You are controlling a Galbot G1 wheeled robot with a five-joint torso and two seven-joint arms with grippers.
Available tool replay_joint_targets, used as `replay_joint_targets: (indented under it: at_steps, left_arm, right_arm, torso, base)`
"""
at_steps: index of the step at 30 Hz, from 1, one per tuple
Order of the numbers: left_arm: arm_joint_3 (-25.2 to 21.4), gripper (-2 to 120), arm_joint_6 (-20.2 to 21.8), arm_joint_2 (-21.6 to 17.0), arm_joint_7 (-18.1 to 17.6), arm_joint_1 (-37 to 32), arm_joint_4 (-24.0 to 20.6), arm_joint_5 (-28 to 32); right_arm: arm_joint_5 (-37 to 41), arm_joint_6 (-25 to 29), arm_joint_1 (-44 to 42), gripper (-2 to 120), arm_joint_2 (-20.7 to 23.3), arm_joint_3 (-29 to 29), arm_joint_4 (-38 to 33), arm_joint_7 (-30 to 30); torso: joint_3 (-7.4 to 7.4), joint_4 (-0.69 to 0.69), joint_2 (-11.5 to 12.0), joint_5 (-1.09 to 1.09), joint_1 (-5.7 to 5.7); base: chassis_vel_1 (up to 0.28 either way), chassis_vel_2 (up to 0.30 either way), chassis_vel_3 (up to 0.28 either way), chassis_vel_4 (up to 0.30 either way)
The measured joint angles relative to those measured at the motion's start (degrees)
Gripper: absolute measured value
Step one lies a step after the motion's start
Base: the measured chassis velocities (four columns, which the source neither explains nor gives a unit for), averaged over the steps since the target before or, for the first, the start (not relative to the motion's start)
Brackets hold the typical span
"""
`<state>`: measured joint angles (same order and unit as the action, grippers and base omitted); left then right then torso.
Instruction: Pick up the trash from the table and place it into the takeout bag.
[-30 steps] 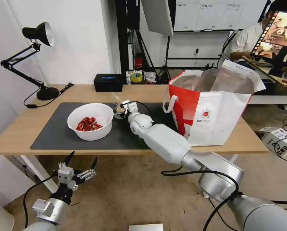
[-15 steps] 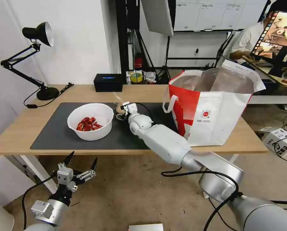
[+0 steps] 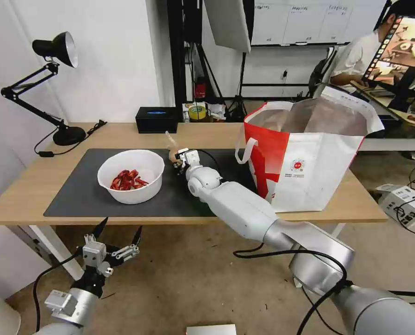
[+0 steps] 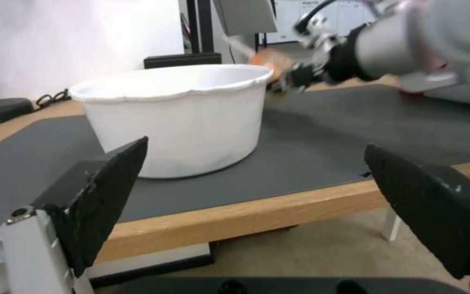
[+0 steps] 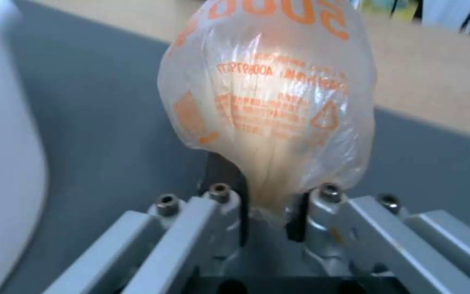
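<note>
The small knotted clear bag (image 5: 267,106), printed with orange lettering and holding a beige lump, is pinched at its lower end between the jaws of the right gripper (image 5: 270,204), and it bulges out beyond the fingertips above the dark grey mat (image 3: 77,195). In the head view the same bag (image 3: 172,151) sits at the tip of the right gripper (image 3: 178,160), over the mat's far middle, just beside the white round bowl (image 3: 131,176) and between that bowl and the takeout bag (image 3: 305,158). The bowl rests on the mat with red shell scraps (image 3: 127,180) inside it. The takeout bag stands upright on the right end of the surface (image 3: 30,186), its mouth open, silver lining showing and one white loop handle (image 3: 243,144) hanging on the side facing the bowl. The right arm reaches from the lower right across the surface's front edge to the bag it holds. The left gripper (image 3: 114,244) hangs below the front edge of the surface, off to the left, its jaws spread wide and holding nothing; its wrist view looks across the edge at the bowl's white wall (image 4: 175,118). At the back of the surface stand a black rectangular box (image 3: 156,119) and, at the far left, a black desk lamp (image 3: 54,51).
</note>
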<state>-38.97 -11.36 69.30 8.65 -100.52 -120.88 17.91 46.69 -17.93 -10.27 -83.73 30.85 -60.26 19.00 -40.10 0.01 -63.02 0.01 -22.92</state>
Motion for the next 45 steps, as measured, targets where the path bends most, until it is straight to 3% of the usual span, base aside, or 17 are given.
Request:
replay_joint_targets:
  at_steps: [7, 11, 15, 16, 19, 27, 35, 45]
  left_arm:
    - [0.42, 100, -0.02, 0.46, -0.06, -0.62, -0.54, -0.42]
    - [0.62, 100, -0.02, 0.54, -0.09, -0.76, -0.57, -0.64]
    - [0.63, 100, 0.07, 0.94, -0.17, -1.5, -1.14, -1.17]
    - [0.63, 100, 0.07, 0.94, -0.17, -1.5, -1.14, -1.17]
    - [0.56, 100, 0.12, 1.1, -0.21, -1.79, -1.2, -1.56]
    - [2.27, 100, 0.4, 1.26, -0.3, -1.32, -0.63, -1.95]
    - [4.19, 100, 0.59, 1.47, -0.33, 0.22, -0.24, -2.5]
    - [4.86, 100, 0.59, 1.55, -0.36, 0.34, -0.7, -2.69]
  right_arm:
    - [-4.67, 3.83, -4.34, 5, 12.22, -0.46, -20.5, 3.92]
    - [-5.1, 5.52, -5.71, 5, 15.77, -1.71, -27.08, 5.3]
    - [-4.96, 7.12, -8.48, 5, 21.93, -5.92, -38.24, 8.07]
    - [-4.96, 7.12, -8.48, 5, 21.93, -5.92, -38.24, 8.07]
    - [-4.13, 7.16, -11.5, 5, 27.23, -11.66, -45.21, 9.2]
    - [1.55, 6.98, -15.89, 5, 37.3, -22.94, -53.98, 9.6]
    - [6.33, 5.47, -20.54, 4, 45.81, -32.55, -56.21, 9.57]
    - [9.24, 4.81, -27.08, 4, 48.69, -37.55, -55.88, 8.22]
  torso:
    - [0.0, -0.02, 0.0, 0.01, 0.0]
    - [0.0, -0.02, 0.0, 0.01, 0.01]
    - [0.0, -0.01, 0.0, 0.01, 0.01]
    - [0.0, -0.01, 0.0, 0.01, 0.01]
    - [0.01, -0.01, 0.0, 0.02, 0.01]
    - [0.01, -0.02, -0.01, 0.0, 0.01]
    - [0.0, -0.02, 0.0, 0.03, 0.01]
    - [0.0, -0.01, 0.0, 0.01, 0.01]
  base:
    - [0.0, 0.0, 0.0, 0.0]
    - [0.0, 0.0, 0.0, 0.0]
    - [0.0, 0.0, 0.0, 0.0]
    - [0.0, 0.0, 0.0, 0.0]
    - [0.0, 0.0, 0.0, 0.0]
    - [0.0, 0.0, 0.0, 0.0]
    - [0.0, 0.0, 0.0, 0.0]
    - [0.0, 0.0, 0.0, 0.0]
